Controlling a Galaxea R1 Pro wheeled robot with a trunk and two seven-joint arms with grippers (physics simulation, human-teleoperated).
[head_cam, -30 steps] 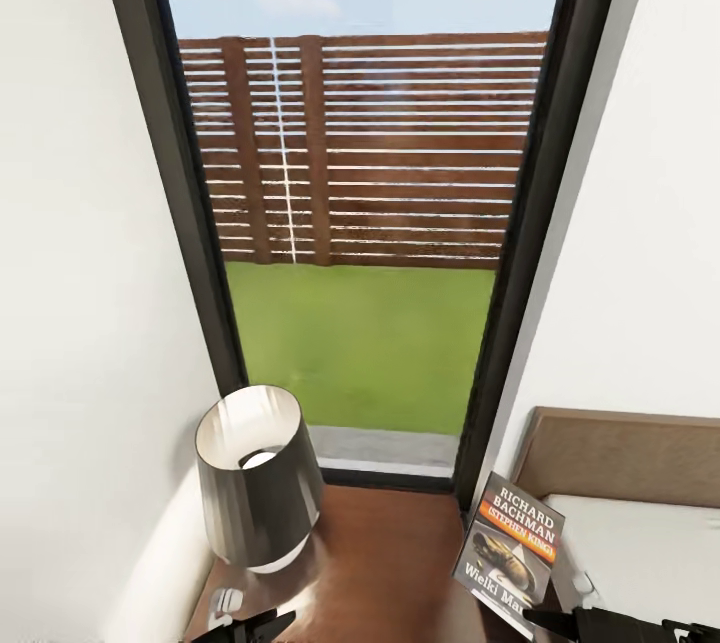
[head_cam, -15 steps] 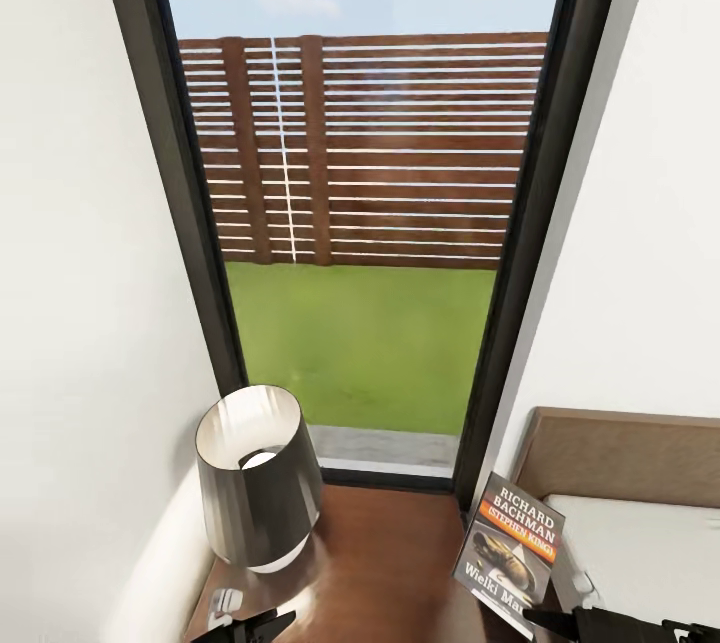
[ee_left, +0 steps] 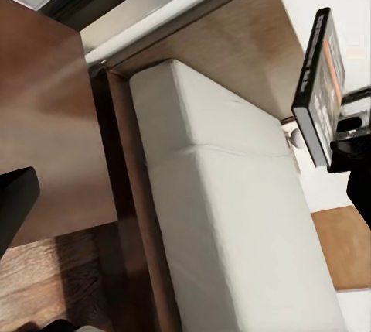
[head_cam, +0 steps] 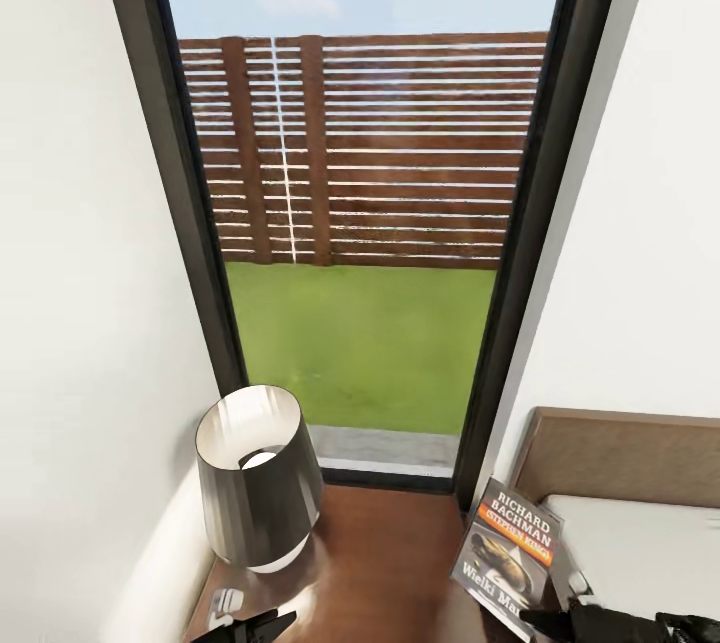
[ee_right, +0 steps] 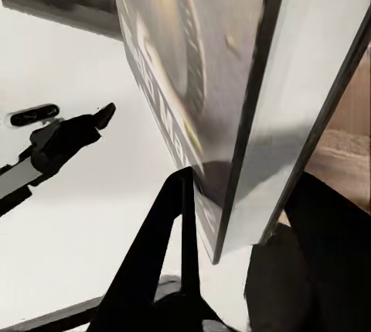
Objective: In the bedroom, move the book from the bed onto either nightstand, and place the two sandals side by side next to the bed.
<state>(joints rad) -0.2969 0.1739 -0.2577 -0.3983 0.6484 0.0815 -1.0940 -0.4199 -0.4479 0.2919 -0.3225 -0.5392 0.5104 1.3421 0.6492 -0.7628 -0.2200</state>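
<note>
At the head view's left edge stands a grey-shaded lamp [head_cam: 258, 476] on the glossy nightstand [head_cam: 370, 563], with the left gripper [head_cam: 250, 627] low at the near edge; I cannot tell how its jaws stand. Further right, the book [head_cam: 508, 555] is held upright and tilted, above the seam between nightstand and bed [head_cam: 640, 543], pinched at its lower edge by the right gripper [head_cam: 560, 620], whose two fingers close on either cover in the right wrist view. To set it down well, I judge the arm should carry it left over bare wood, clear of the lamp, lay it flat, then let go. The right arm reaches in low from the right.
</note>
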